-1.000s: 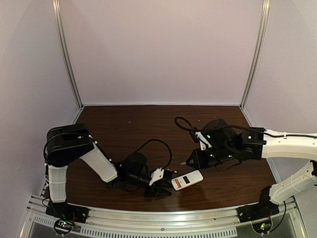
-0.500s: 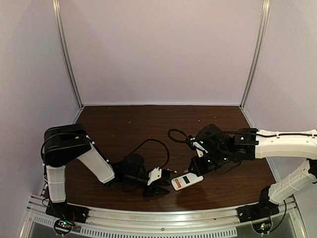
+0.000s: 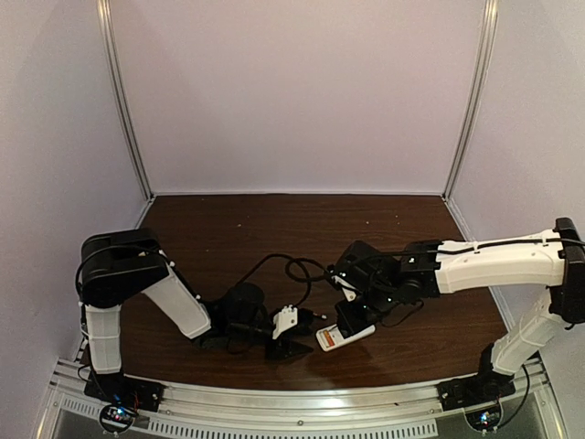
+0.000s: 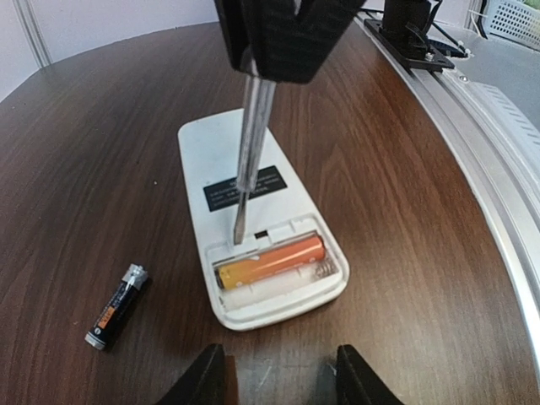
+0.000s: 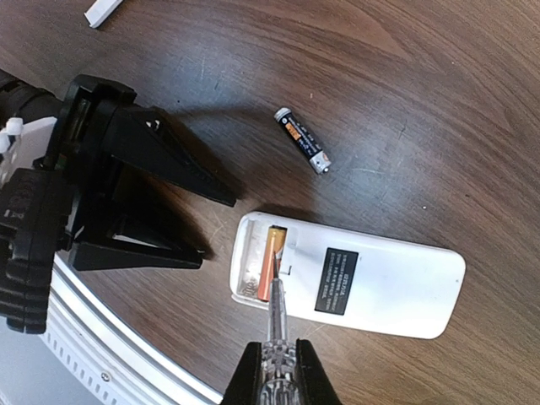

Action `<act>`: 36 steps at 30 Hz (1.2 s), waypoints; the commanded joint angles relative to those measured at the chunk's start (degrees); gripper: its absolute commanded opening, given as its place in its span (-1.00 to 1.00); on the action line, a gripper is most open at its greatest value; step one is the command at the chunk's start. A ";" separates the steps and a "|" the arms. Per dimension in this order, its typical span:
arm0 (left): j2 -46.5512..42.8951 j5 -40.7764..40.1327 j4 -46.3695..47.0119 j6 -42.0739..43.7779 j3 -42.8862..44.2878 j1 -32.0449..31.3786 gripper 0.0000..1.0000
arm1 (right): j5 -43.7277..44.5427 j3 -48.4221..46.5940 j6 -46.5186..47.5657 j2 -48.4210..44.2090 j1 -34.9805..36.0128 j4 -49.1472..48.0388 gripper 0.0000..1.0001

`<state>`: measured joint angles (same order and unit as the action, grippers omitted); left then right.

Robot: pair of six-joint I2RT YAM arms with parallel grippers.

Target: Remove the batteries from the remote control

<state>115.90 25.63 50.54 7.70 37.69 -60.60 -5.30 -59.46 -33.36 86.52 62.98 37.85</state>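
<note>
Pinching a slim clear-handled, metal-shafted screwdriver (image 4: pixel 249 143) in my right tool (image 5: pixel 277 353), fingers pressed onto the handle from both sides. The shaft angles down to the small white flat rectangular remote control (image 4: pixel 211 156), which lies back-up on the dark brown wooden surface (image 4: pixel 84 169), near its front edge. The battery bay at one end of the remote is uncovered. The screwdriver tip sits at the bay's inner edge, right beside the orange cylindrical battery (image 4: pixel 270 260); can't tell if it touches the battery itself. That battery sits in one slot, and the slot beside it is bare white plastic. The black-and-silver slim cylindrical battery (image 4: pixel 118 305), with an orange label band, lies on the surface near the remote's bay end, apart from it. My left tool (image 4: pixel 283 371) is low over the surface at the bay end of the remote, fingers spread, nothing between them, clear of the remote. A small white flat piece (image 5: pixel 105 10) lies farther off, cut by the right wrist view's edge.
</note>
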 commanded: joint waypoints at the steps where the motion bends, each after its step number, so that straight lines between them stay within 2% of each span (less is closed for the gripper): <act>1: 0.60 -0.84 2.60 -0.41 -0.86 -0.09 0.00 | 0.87 -2.00 0.84 1.36 0.48 1.36 -1.00; 10: 1.04 -0.28 2.90 -0.52 -0.70 -0.13 0.24 | 0.85 -2.16 1.03 2.41 0.64 2.00 -1.00; 36: 1.52 -0.05 3.51 -1.02 -0.43 -0.07 0.22 | 1.13 -2.92 2.11 6.24 0.99 3.08 -1.00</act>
<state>116.20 25.45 51.40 6.94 37.50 -60.60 -5.21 -61.12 -32.62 91.66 63.44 38.79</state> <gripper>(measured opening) 0.614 0.101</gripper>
